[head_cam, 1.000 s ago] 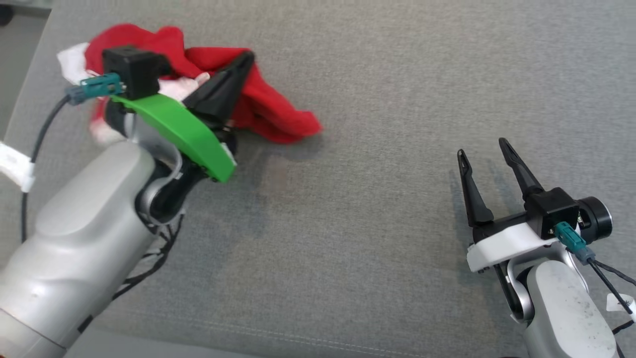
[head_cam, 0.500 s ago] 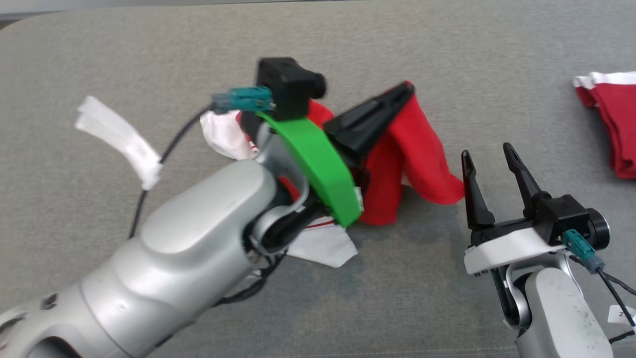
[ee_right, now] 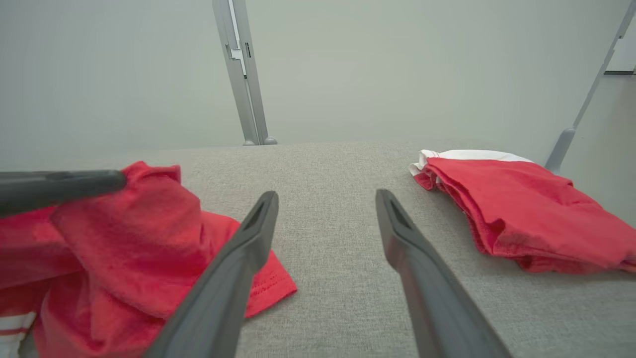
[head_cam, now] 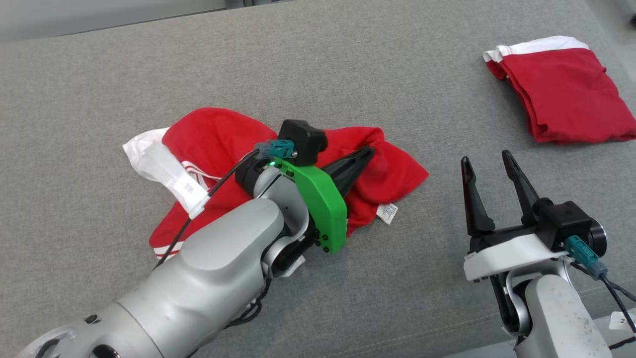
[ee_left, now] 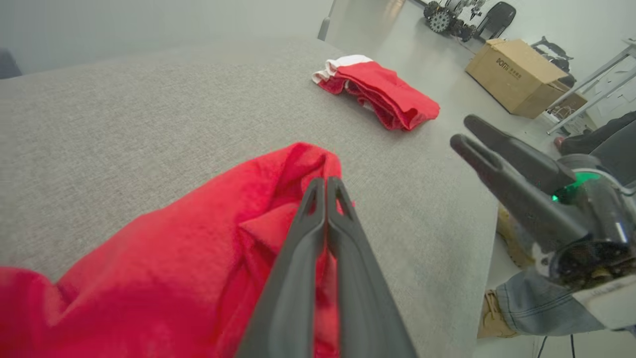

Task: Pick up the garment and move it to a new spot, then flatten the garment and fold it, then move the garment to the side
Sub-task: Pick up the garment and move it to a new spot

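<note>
Left gripper (head_cam: 366, 153): fingers pressed together, pinching raised fold of crumpled red garment with white trim (head_cam: 213, 134), heaped mid-surface.
Right gripper (head_cam: 486, 160): fingers wide, holding nothing, near garment's right hem.
Grey fabric surface (head_cam: 348, 64): bare toward far edge.
1 folded red garment (head_cam: 566, 94): far-right corner.

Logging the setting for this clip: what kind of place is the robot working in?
Probably a robotics lab or workshop, not a home: a cardboard box and wheeled equipment stand on the bare floor beyond the grey fabric-covered work surface.
</note>
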